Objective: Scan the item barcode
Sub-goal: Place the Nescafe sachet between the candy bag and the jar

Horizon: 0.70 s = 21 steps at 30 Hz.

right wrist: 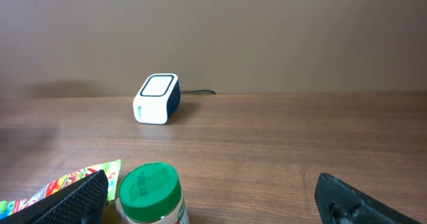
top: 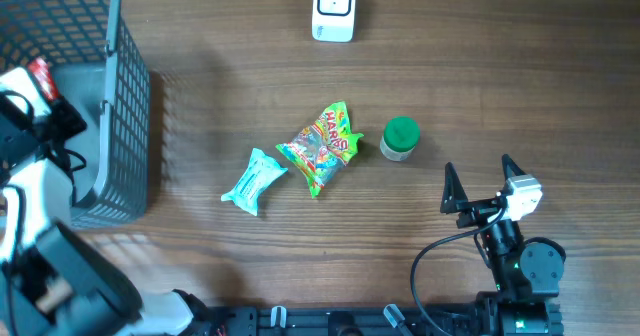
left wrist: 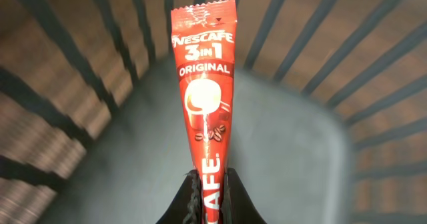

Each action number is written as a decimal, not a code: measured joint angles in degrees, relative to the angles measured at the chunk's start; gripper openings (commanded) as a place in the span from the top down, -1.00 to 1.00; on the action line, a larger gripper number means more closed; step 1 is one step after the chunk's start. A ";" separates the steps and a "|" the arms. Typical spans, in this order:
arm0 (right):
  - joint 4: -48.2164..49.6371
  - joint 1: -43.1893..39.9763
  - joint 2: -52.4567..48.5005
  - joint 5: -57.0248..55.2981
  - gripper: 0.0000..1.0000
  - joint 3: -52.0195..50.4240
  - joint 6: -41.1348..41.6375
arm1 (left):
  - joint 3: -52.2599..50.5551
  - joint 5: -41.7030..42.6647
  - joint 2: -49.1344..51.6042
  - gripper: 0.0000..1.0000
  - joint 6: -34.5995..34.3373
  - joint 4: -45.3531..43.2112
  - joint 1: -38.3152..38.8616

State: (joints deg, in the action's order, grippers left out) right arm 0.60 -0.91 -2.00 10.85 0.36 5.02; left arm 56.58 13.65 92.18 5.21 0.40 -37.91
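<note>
A red Nescafé 3-in-1 sachet (left wrist: 203,84) stands straight up between the fingers of my left gripper (left wrist: 212,184), which is shut on its lower end. The sachet hangs inside the grey wire basket (left wrist: 300,151). From overhead, the sachet (top: 40,74) and left gripper (top: 45,96) sit over the basket (top: 130,126) at the far left. The white barcode scanner (top: 334,8) stands at the back centre, also visible as the scanner (right wrist: 157,99) in the right wrist view. My right gripper (top: 478,181) rests open at the front right with nothing between its fingers.
A green-lidded jar (top: 400,139) stands just ahead of the right gripper (right wrist: 213,197), close to its left finger. A colourful Haribo bag (top: 322,146) and a teal packet (top: 253,181) lie mid-table. The basket walls surround the left gripper.
</note>
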 measured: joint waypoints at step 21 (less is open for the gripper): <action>0.00 0.00 0.00 0.00 -1.00 0.00 0.00 | 0.61 5.31 -30.14 0.92 -1.25 1.33 37.90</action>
State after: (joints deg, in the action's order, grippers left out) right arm 0.60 -0.91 -2.00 10.85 0.36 5.02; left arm 57.19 18.96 62.04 3.97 1.74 -0.01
